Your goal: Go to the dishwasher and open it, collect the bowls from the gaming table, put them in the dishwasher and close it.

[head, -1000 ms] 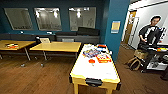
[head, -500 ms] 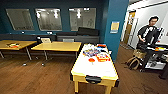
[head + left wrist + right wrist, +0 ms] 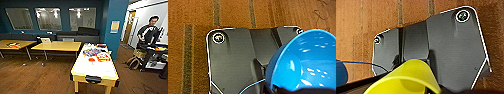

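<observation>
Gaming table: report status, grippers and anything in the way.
Gaming table ahead, cluttered top. Blue bowl close at left wrist, yellow bowl close at right wrist; hold unconfirmed. Person beside cart, off right.

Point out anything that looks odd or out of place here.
The yellow bowl showing large in the right wrist view isn't out of place: the job calls for bowls, like the blue bowl in the left wrist view. Things are scattered along the white-topped table.

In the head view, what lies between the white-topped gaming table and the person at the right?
The blue pillar stands behind that gap; between the gaming table and the person lie wooden floor and a tan bag.
</observation>
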